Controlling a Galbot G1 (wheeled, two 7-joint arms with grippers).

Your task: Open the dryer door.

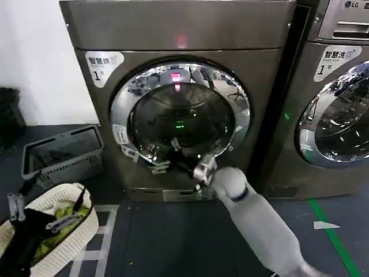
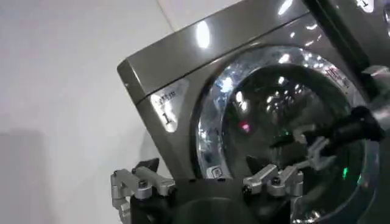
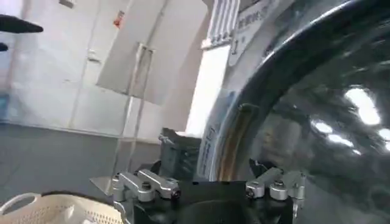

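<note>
I see dryer door [image 1: 180, 112] shut flush in front of bronze-grey machine [image 1: 173, 29]. My right gripper [image 1: 196, 167] sits at door's lower chrome ring, fingers spread wide, nothing held. Left gripper [image 1: 34, 205] parked low over white laundry basket [image 1: 63, 242], fingers also wide, empty.

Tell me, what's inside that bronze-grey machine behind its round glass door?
The round chrome-ringed dryer door is shut; its dark tinted glass shows reflections and small lights, hiding the drum. The right end effector is at its lower rim.
</note>
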